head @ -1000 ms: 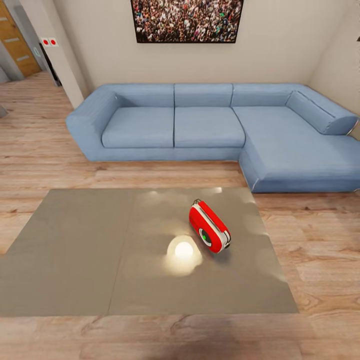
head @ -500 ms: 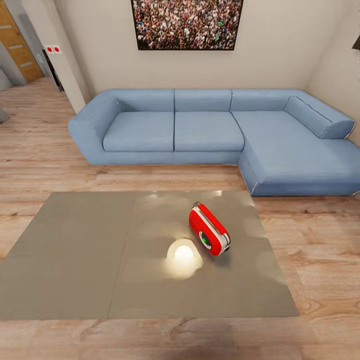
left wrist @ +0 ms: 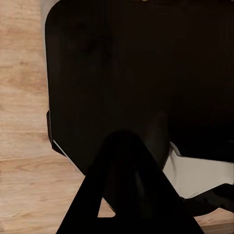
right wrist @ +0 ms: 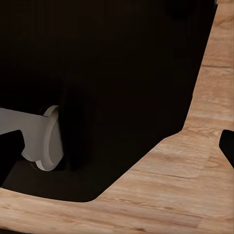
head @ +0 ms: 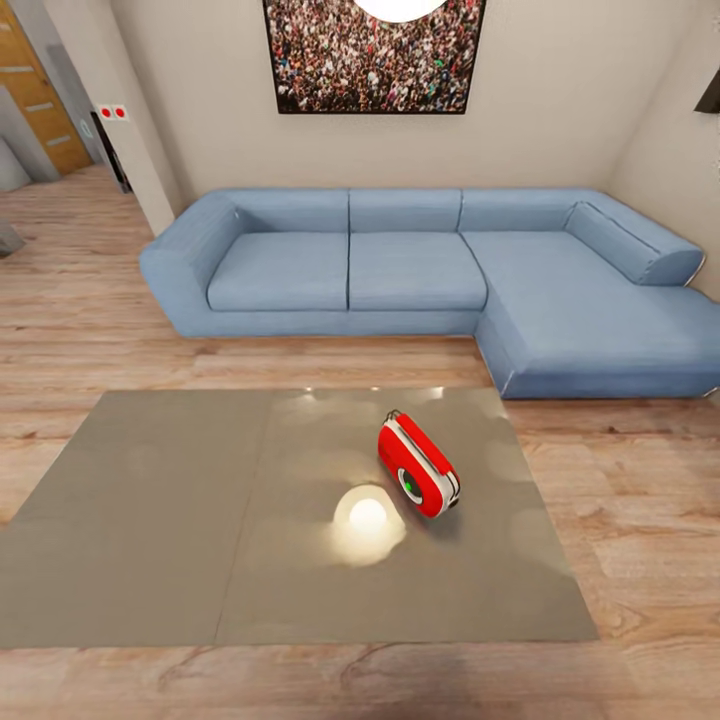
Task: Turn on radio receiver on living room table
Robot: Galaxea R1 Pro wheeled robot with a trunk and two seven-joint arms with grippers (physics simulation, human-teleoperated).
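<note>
Red radio receiver [head: 418,479] sits right of centre on the grey table [head: 150,520] — blue sofa [head: 420,270] fills the upper frame. My jaws — open or closed, I cannot tell.

The tabletop [head: 150,520] is smooth grey with a glossy finish, mirroring a bright lamp glow just left of the radio [head: 417,466]. The radio looks like shiny red plastic with a white band. The floor [head: 80,320] is light wood plank with visible grain, faintly satin. The sofa [head: 420,270] is matt blue cloth with fine weave. The far wall [head: 560,90] is flat matt beige. At the far left, a door [head: 30,85] looks like warm wood.
</note>
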